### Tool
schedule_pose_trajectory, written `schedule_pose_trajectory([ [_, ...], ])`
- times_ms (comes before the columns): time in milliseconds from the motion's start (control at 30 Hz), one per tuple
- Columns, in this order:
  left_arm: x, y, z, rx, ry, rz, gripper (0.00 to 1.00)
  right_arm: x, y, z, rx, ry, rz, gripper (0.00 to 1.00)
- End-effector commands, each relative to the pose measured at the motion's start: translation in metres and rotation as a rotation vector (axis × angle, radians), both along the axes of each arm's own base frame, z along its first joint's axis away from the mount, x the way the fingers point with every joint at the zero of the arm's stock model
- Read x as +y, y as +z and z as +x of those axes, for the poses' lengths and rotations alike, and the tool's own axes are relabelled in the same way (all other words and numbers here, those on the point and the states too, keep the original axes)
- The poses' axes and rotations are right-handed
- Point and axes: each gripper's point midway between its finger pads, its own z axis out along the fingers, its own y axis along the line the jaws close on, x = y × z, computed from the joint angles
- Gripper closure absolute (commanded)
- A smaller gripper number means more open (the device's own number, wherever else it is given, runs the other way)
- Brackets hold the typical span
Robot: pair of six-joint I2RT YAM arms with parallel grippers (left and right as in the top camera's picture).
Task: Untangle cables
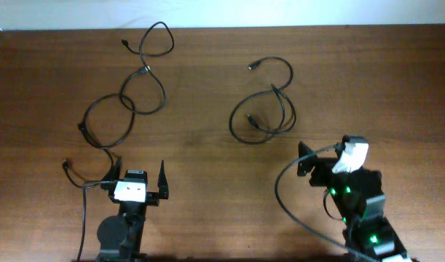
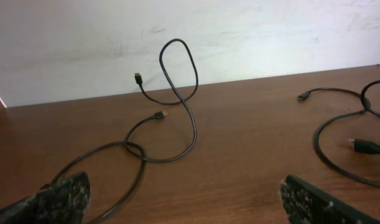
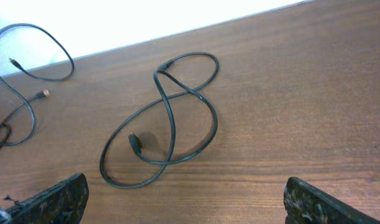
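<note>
Two cables lie in several loops on the left half of the table, crossing each other, with one plug end near my left gripper. They show in the left wrist view and at the top left of the right wrist view. A third cable lies coiled on the right half, apart from the other two; it shows in the right wrist view and at the right of the left wrist view. My left gripper is open and empty. My right gripper is open and empty, just below the third cable.
The brown wooden table ends at a white wall along the far side. A thick black arm wire arcs left of the right arm base. Another arm wire runs beside the left arm base.
</note>
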Motion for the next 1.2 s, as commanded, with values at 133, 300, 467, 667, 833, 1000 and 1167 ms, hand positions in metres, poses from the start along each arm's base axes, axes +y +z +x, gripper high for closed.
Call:
schedule_pose_trajectory([
  [133,0.002,-0.002,0.000,0.003,0.010,0.010,0.01,-0.015,0.003,-0.018,-0.113,-0.040,0.038,0.01],
  [300,0.002,-0.002,0.000,0.003,0.010,0.010,0.01,-0.021,-0.019,-0.026,-0.126,-0.057,0.040,0.01],
  [467,0.002,-0.002,0.000,0.003,0.010,0.010,0.01,-0.026,-0.028,-0.032,-0.164,-0.073,0.035,0.01],
  [667,0.002,-0.002,0.000,0.003,0.010,0.010,0.01,-0.043,-0.007,-0.033,-0.261,-0.129,0.009,0.01],
  [833,0.002,-0.002,0.000,0.003,0.010,0.010,0.01,-0.036,0.003,-0.037,-0.330,-0.021,-0.133,0.01],
  [1000,0.002,-0.002,0.000,0.003,0.010,0.010,0.01,-0.035,0.003,-0.038,-0.347,0.014,-0.202,0.01],
  [1167,0.002,-0.002,0.000,0.003,0.010,0.010,0.01,-0.024,0.005,-0.040,-0.385,0.108,-0.305,0.01],
])
